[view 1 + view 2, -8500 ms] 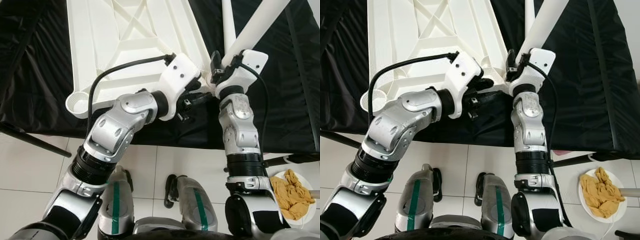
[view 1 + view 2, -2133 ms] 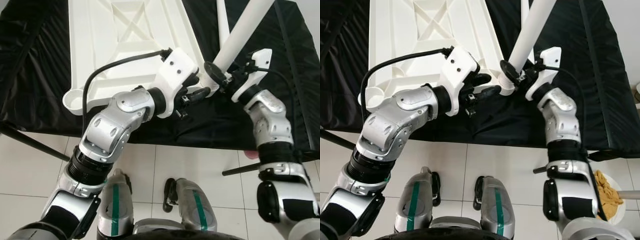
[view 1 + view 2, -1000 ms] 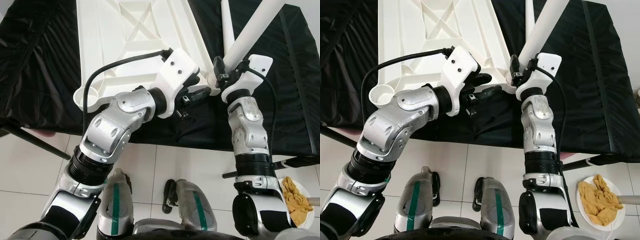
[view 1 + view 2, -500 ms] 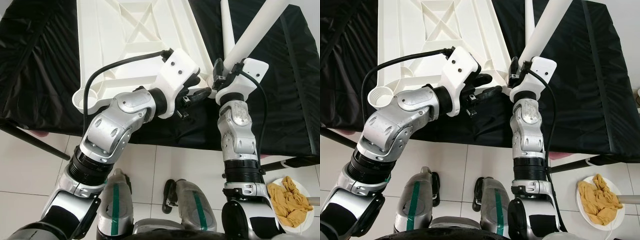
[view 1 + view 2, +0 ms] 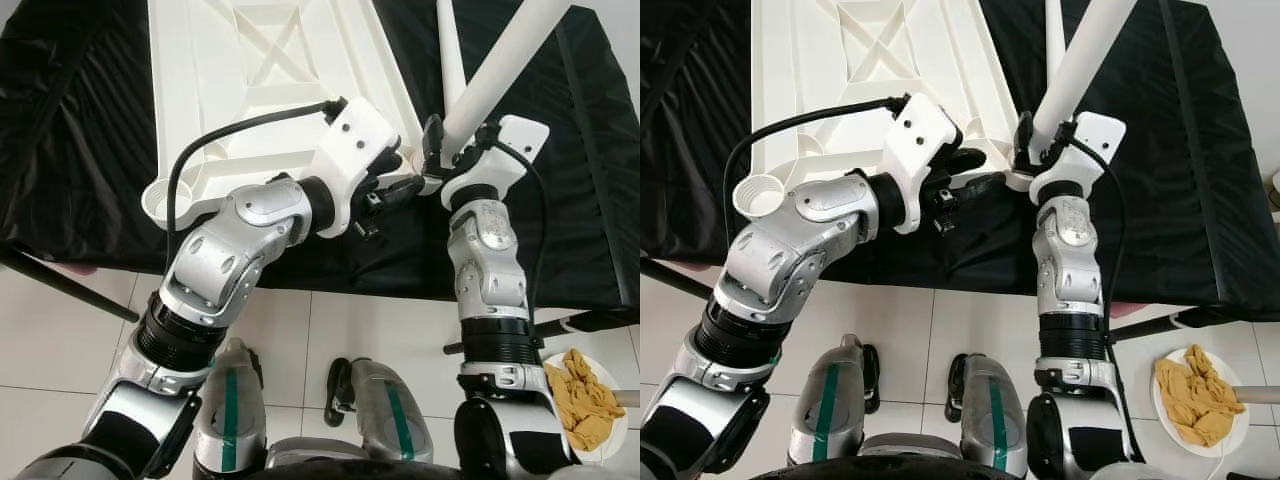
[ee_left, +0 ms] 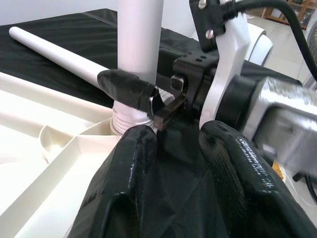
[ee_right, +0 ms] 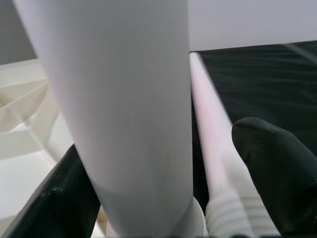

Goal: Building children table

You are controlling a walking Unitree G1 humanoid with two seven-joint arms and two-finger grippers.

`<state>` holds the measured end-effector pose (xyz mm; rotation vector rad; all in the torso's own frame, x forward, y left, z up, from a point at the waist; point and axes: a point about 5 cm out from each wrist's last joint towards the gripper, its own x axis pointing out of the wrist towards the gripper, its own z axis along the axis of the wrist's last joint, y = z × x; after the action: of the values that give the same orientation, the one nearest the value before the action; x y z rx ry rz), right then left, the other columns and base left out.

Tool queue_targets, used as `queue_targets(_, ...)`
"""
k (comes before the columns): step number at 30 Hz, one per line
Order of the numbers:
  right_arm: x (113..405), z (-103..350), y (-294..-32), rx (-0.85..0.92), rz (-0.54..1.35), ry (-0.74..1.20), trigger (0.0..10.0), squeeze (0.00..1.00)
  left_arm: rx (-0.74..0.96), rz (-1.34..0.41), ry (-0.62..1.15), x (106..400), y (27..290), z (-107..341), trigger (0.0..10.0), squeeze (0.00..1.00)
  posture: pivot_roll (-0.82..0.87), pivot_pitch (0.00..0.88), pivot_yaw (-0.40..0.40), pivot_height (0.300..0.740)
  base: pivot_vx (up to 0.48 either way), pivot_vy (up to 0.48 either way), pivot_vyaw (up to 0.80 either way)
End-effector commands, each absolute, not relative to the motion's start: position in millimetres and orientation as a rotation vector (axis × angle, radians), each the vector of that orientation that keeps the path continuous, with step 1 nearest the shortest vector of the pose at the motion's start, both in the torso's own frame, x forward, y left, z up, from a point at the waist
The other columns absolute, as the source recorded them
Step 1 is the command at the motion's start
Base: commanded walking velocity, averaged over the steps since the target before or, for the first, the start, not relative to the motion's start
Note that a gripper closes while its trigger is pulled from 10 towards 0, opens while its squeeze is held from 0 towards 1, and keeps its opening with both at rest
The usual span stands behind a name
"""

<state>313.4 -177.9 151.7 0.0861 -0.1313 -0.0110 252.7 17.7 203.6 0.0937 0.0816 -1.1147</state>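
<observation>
Black cloth point(image 5: 90, 130) beneath ribbed white tabletop point(image 5: 260, 90); right claw point(image 5: 437, 150) open around white leg point(image 5: 495, 65), left claw point(image 5: 395, 185) apart.

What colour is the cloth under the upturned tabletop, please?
Black cloth, clearest in the right eye view.

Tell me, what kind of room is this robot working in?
Probably a home room used as a workspace: a white tiled floor, a table draped in black cloth carrying an upturned white plastic children's tabletop, and a white plate of yellow cloth on the floor.
</observation>
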Motion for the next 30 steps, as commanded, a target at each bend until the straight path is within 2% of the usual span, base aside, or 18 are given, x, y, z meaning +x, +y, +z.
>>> queue_targets(1, 316.7, 154.5, -182.9, 0.093, 0.072, -0.130, 10.0, 0.00, 0.104, -1.128, 0.084, 252.1, 15.4, 204.5, 10.0, 0.00, 0.04, 0.038, -0.064, 0.740, 0.000, 0.000, 0.00)
queue_targets(10, 319.5, 159.5, -187.1, 0.069, 0.225, -0.127, 10.0, 0.00, 0.106, -1.133, 0.082, 252.0, 15.0, 204.8, 10.0, 0.00, 0.04, 0.037, -0.065, 0.740, 0.000, 0.000, 0.00)
queue_targets(12, 323.1, 161.4, -194.3, 0.008, 0.374, -0.120, 10.0, 0.00, 0.110, -1.135, 0.080, 252.3, 15.4, 205.2, 10.0, 0.00, 0.05, 0.031, -0.062, 0.740, 0.000, 0.000, 0.00)
queue_targets(15, 323.9, 161.5, -196.6, -0.013, 0.443, -0.112, 10.0, 0.00, 0.112, -1.136, 0.079, 252.3, 15.6, 205.3, 10.0, 0.00, 0.05, 0.029, -0.062, 0.740, 0.000, 0.000, 0.00)
queue_targets(18, 323.3, 159.2, -198.3, -0.034, 0.591, -0.073, 10.0, 0.00, 0.116, -1.138, 0.080, 252.5, 16.0, 205.6, 10.0, 0.00, 0.05, 0.027, -0.062, 0.740, 0.000, 0.000, 0.00)
queue_targets(27, 328.4, 156.2, -206.0, -0.032, 0.635, -0.050, 10.0, 0.00, 0.118, -1.140, 0.082, 252.4, 16.6, 205.7, 10.0, 0.00, 0.06, 0.026, -0.062, 0.740, 0.000, 0.000, 0.00)
queue_targets(28, 329.7, 155.1, -207.7, -0.014, 0.633, -0.051, 1.0, 0.00, 0.119, -1.141, 0.082, 252.3, 16.6, 205.8, 10.0, 0.00, 0.06, 0.027, -0.063, 0.740, 0.000, 0.000, 0.00)
queue_targets(30, 329.7, 155.1, -207.7, -0.014, 0.633, -0.051, 1.0, 0.00, 0.119, -1.141, 0.082, 252.3, 16.6, 205.8, 10.0, 0.00, 0.06, 0.027, -0.063, 0.740, 0.000, 0.000, 0.00)
